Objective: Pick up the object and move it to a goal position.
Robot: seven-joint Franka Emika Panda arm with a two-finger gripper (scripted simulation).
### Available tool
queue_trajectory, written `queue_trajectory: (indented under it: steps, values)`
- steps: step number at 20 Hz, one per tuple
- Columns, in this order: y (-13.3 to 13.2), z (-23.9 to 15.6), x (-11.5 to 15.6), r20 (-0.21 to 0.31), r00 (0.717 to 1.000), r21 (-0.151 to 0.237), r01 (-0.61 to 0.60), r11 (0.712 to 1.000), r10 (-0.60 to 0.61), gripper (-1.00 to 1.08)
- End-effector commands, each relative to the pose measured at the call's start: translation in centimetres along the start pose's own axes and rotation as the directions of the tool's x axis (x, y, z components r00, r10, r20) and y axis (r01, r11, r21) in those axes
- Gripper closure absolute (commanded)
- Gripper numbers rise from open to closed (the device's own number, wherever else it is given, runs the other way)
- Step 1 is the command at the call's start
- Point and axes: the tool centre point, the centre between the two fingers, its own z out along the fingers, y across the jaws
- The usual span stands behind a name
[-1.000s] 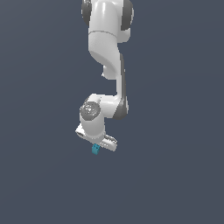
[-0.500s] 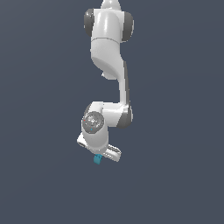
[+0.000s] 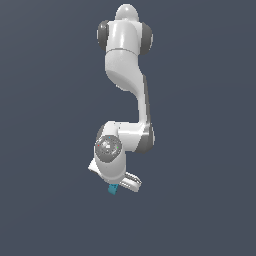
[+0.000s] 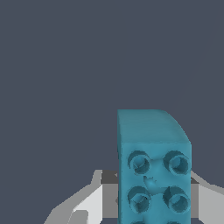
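Note:
The object (image 3: 113, 189) is a tiny teal-blue block sticking out below the white hand of the arm in the exterior view. Up close in the wrist view the object (image 4: 153, 166) is an elongated teal block whose near face carries round dark hollows. My gripper (image 3: 116, 187) is shut on it, with a pale finger (image 4: 85, 203) on one side and the other finger (image 4: 210, 199) on the opposite side. The block hangs in the air, touching no surface that I can see.
The white arm (image 3: 127, 75) reaches down from the top of the exterior view, with its elbow (image 3: 142, 137) bent above the hand. All around is a plain dark grey-blue background.
The arm has stretched further down and slightly toward the exterior view's right, carrying the teal block lower. The grip on the block is unchanged.

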Motion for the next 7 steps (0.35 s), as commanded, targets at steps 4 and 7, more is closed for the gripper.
queue_trajectory:
  steps: [4,7]
  values:
    - [-0.38,-0.12,0.53,-0.001,1.0,0.0,0.0,1.0,0.0,1.08]
    - [-0.43,-0.12,0.59,-0.001,1.0,0.0,0.0,1.0,0.0,1.08]
